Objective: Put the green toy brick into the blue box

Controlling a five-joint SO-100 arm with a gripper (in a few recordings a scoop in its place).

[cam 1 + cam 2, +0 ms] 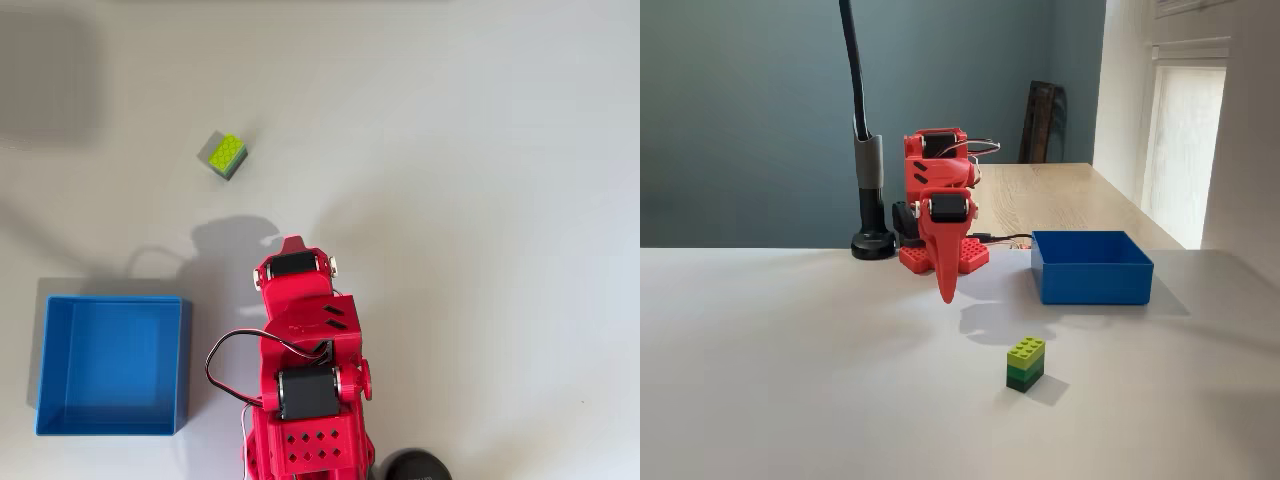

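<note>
The green toy brick (228, 155) (1026, 363) stands alone on the white table, lime on top and darker green below. The blue box (112, 365) (1090, 265) is a low open tray and holds nothing. In the fixed view my red gripper (947, 285) points down at a slant above the table, its fingers closed to a single tip with nothing between them. It hangs behind and left of the brick, and left of the box. In the overhead view the red arm (300, 340) rises from the bottom edge, its wrist to the right of both the box and the brick and well short of the brick.
A black post on a round base (873, 243) (420, 467) stands beside the arm's base. A wooden tabletop (1070, 195) lies behind the white table. White surface lies open around the brick and between it and the box.
</note>
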